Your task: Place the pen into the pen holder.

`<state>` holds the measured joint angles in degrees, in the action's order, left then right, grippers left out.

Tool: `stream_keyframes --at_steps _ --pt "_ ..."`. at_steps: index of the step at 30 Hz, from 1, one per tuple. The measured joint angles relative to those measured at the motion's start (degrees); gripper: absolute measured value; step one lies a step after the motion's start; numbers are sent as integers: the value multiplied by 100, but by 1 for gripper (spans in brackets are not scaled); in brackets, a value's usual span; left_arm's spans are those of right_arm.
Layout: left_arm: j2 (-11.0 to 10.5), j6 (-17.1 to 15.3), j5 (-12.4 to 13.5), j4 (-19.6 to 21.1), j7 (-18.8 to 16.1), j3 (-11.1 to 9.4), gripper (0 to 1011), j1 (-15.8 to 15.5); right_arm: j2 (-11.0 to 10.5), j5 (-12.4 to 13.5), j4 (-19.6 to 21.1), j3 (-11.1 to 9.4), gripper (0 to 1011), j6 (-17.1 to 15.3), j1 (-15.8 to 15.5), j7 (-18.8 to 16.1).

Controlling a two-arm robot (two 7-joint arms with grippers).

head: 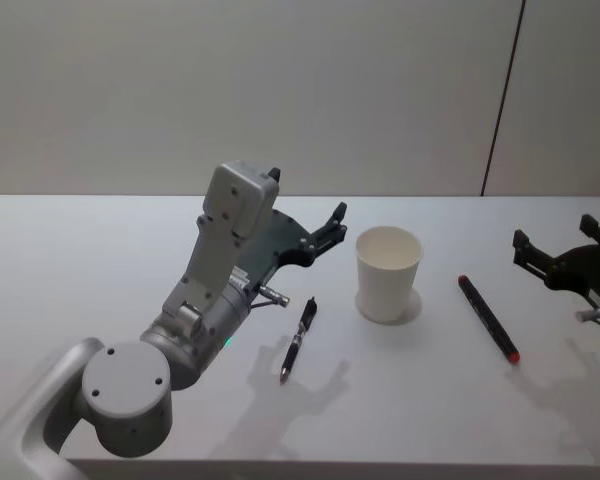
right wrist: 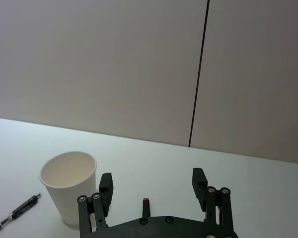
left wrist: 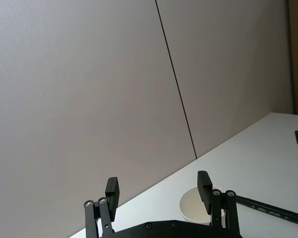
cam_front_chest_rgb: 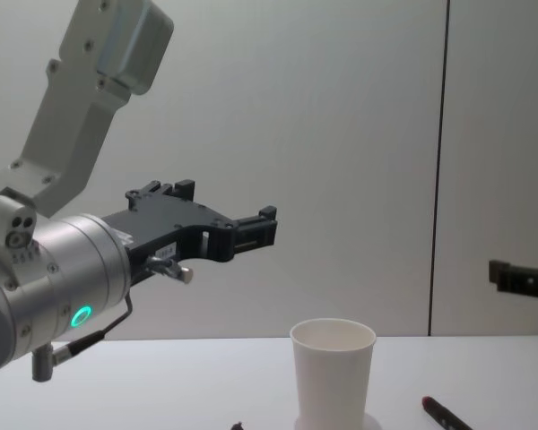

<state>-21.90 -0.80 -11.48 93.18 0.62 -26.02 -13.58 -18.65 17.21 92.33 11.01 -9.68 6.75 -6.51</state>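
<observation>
Both grippers are held with jaws apart: the left gripper (head: 332,227) raised just left of the white tapered paper cup (head: 388,272), the slim black pen (head: 298,338) lying lower down beside it, the right gripper (head: 553,238) far right.

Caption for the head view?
Left gripper and right gripper, both open, flank a paper cup; black pen left, red-tipped pen right.

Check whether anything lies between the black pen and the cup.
Nothing visible does. Bare table separates the black pen from the empty cup. The left gripper hangs open, raised left of the cup; the right gripper idles at the far right.
</observation>
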Motion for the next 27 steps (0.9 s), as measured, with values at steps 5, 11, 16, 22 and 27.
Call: stream_keyframes --at_steps 5,11,16,22,27 --pt "0 0 0 0 0 0 1004 0 54 -37 -364 -21 1001 -338 299 -131" --pt "0 0 0 0 0 0 1004 0 118 -134 -717 -15 1001 -659 578 -274" --pt "0 0 0 0 0 0 1004 0 195 -240 -1064 27 1001 -911 828 -401" --pt "0 0 0 0 0 0 1004 0 280 -346 -1383 78 1001 -1162 1048 -488" --pt "0 0 0 0 0 0 1004 0 348 -417 -1585 122 1001 -1349 1190 -499"
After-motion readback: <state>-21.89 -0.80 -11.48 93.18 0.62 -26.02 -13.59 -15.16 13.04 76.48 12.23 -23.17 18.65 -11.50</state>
